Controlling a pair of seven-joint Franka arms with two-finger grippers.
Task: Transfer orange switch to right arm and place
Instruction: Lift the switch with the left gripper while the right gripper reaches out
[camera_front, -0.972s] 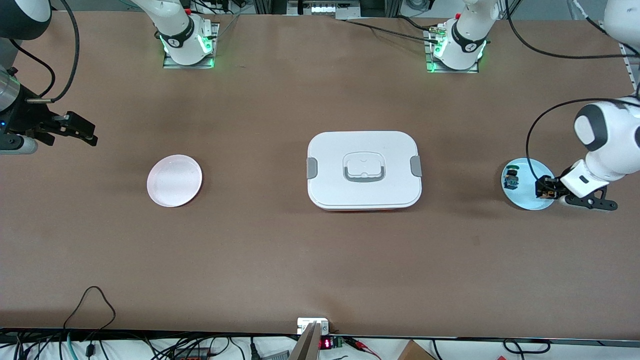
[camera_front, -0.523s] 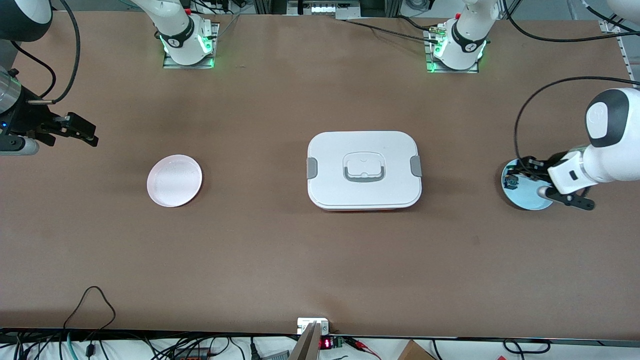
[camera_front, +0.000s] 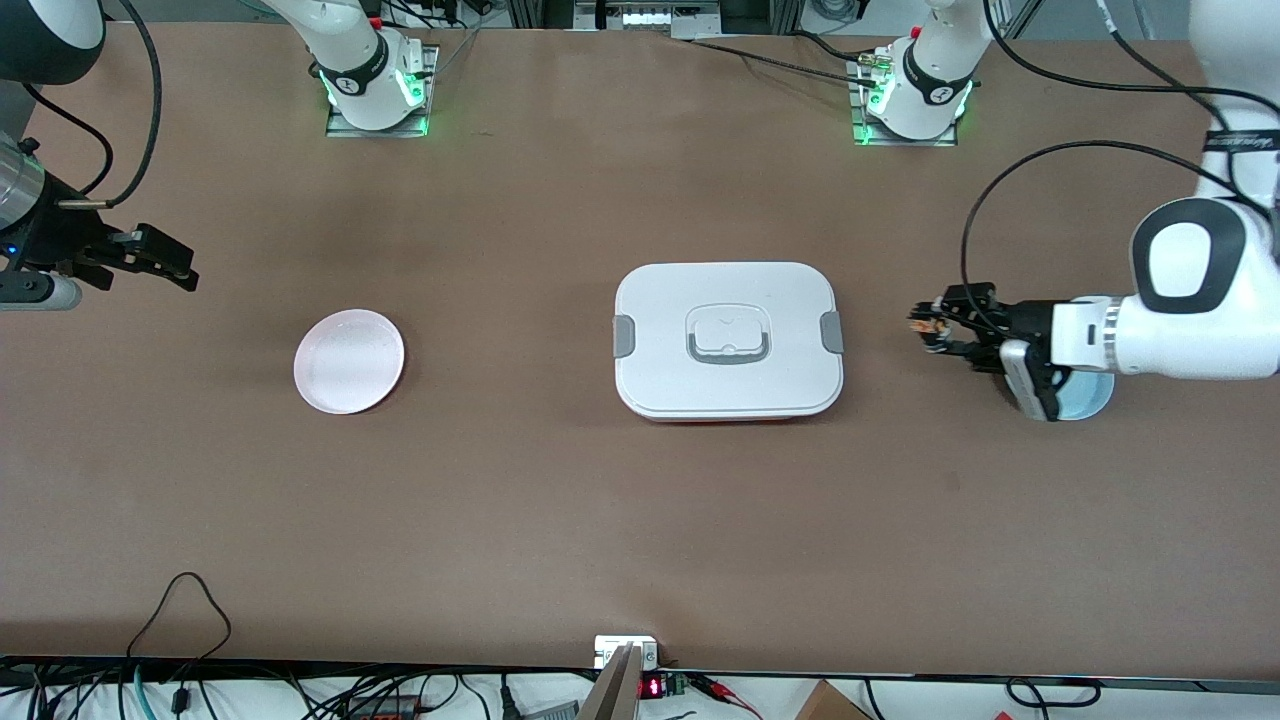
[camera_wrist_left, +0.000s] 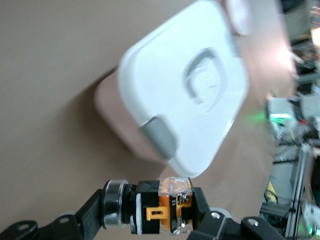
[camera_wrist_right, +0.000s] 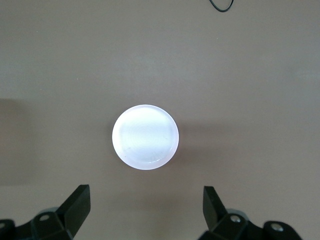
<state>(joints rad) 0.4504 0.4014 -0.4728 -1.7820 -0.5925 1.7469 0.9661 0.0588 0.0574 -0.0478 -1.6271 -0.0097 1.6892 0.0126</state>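
Brown matte surface (camera_front: 560, 500) carries a white rectangular plastic lunch box with grey side clips and a lid handle (camera_front: 728, 340) at its middle; everything below is placed off that box.

Left gripper (camera_front: 935, 327) is up in the air over bare surface between the lunch box and the light blue round plate (camera_front: 1090, 395), toward the left arm's end of the surface. It is clenched on the tiny black cylindrical push-button switch with orange cap (camera_front: 930, 326). Left wrist view shows the orange switch (camera_wrist_left: 162, 212) pinched between the black linkage fingers (camera_wrist_left: 210, 225), lying sideways, silver ring end against one finger, orange and clear body between the pads. The lunch box (camera_wrist_left: 185, 85) fills that view just past the switch, one grey clip (camera_wrist_left: 159, 140) facing the gripper. The blue plate is mostly covered by the left arm's white wrist (camera_front: 1085, 335); only its edge shows.

Right gripper (camera_front: 150, 262) hangs over the surface at the right arm's end, well apart from the lunch box, waiting. Its fingers are spread wide with nothing between them, seen in the right wrist view (camera_wrist_right: 145, 210).

White-pink round shallow plate (camera_front: 349, 361) sits on the surface between the lunch box and the right gripper, about level with the box; right wrist view has the same plate (camera_wrist_right: 145, 137) centred.
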